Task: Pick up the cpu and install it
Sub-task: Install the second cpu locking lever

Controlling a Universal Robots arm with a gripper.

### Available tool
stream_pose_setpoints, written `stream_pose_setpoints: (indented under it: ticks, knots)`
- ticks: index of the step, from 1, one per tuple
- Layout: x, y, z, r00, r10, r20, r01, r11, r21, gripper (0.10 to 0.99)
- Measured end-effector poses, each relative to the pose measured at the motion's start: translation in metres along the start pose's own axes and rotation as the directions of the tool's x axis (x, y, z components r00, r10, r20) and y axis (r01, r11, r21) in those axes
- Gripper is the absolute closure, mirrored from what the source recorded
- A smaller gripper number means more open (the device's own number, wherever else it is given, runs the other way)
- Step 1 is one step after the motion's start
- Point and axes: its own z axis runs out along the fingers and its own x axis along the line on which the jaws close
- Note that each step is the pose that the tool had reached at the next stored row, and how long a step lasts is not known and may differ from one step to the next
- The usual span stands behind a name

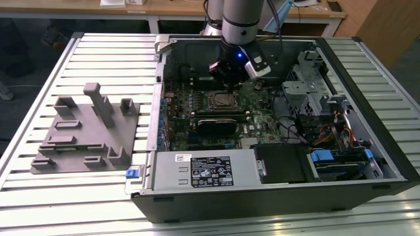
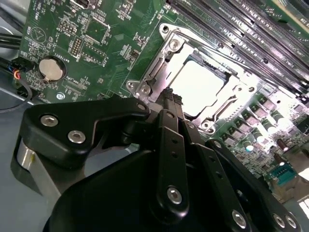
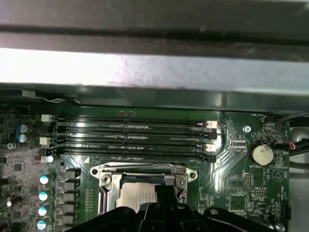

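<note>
Claw [image 2: 170,96], clenched and empty, hovers over one cpu [image 2: 199,87] seated in its socket [image 2: 159,72].

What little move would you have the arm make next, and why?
Probably a short lift straight up. In the second wrist view the cpu already lies flat inside the socket's metal frame, and the gripper sits close over the frame's near edge, so rising should clear it without bumping anything.

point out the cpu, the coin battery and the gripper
cpu [image 2: 199,87], second wrist view, middle of its silvery top
coin battery [image 3: 260,154], first wrist view, its round face
gripper [image 2: 170,96], second wrist view, its fingertips
</note>
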Motion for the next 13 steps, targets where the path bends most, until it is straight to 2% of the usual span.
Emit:
stream_pose_setpoints:
  ticks: [4,7,10,13]
  knots:
    - [-0.0002,0.0003,-0.0078,1.0000,0.000,0.0001,0.000,1.0000,0.000,0.980]
    - [-0.0002,-0.0006,-0.0101,1.0000,0.000,0.0001,0.000,1.0000,0.000,0.980]
    - [-0.0002,-0.0046,-0.0104,1.0000,0.000,0.0001,0.000,1.0000,0.000,0.980]
    - [0.0000,-0.0118,-0.0108,1.0000,0.000,0.0000,0.000,1.0000,0.000,0.980]
